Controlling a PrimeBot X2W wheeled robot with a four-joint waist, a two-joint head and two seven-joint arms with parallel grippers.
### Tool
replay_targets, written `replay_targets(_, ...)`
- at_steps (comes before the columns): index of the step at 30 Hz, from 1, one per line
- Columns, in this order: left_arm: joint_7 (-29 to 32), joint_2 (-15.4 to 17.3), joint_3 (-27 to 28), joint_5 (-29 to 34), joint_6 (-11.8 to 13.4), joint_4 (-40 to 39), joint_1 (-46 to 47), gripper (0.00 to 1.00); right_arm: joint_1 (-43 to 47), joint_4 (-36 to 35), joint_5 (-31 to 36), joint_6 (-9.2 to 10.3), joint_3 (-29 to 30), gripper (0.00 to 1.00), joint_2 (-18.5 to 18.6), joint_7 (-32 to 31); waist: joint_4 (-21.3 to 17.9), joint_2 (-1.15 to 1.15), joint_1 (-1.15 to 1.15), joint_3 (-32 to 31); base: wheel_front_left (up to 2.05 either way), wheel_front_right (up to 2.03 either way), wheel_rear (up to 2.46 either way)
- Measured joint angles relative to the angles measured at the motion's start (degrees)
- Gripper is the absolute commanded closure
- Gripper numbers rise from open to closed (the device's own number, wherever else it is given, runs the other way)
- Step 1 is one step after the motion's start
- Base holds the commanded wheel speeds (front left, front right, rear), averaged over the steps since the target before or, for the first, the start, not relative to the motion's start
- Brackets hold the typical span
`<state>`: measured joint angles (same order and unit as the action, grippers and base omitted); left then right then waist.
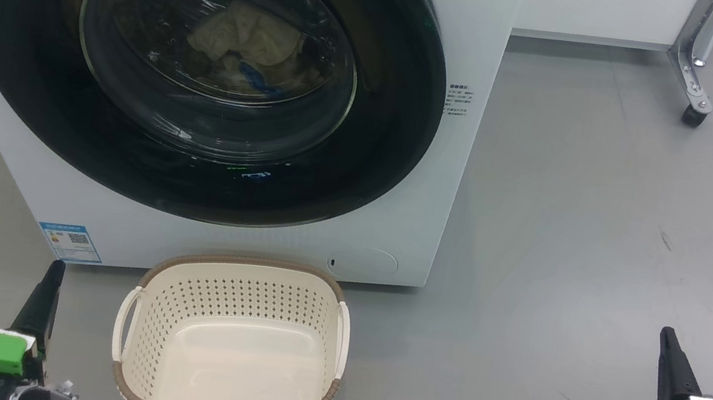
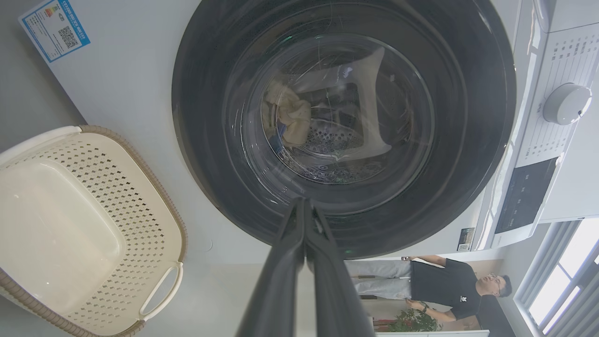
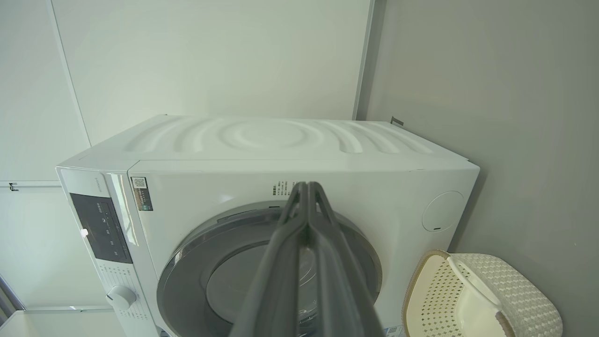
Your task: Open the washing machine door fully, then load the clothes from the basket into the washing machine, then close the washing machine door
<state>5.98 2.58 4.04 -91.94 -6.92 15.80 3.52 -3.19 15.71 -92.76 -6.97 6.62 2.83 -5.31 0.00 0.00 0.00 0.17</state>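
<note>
At the lower left, the left end effector [image 1: 54, 271] is hovering above the floor [image 1: 576, 229] with its two dark fingers pressed together, gripping nothing. Just beyond it, the washing machine [image 1: 451, 194] is standing with its blue label sticker [image 1: 70, 242] showing at the bottom corner. The washing machine door [image 1: 12, 48] is sitting flush against the front, closed as far as the head and left wrist views let me judge. The clothes [image 1: 242, 36] are lying inside the drum [image 2: 334, 138], showing pale yellow with a streak of blue through the glass [image 1: 131, 75]. In front of the machine, the basket [image 1: 244, 262] is resting on the floor, near the machine's front, with nothing in it. Far to the right, the right end effector [image 1: 669, 343] is hanging with its fingers likewise closed on nothing, well apart from the basket. Judging by this, opening, loading and closing are all looking finished. Nothing seems to be remaining except confirming that the door is latching properly.
</note>
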Motion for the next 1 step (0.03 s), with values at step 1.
replay_targets(1, 0.00, 0.00, 0.00, 0.00, 0.00, 0.00, 0.00, 1.00, 0.00, 0.00, 0.00, 0.00, 0.00, 1.00, 0.00, 0.00, 0.00, 0.00, 0.00, 0.00, 0.00, 0.00, 0.00)
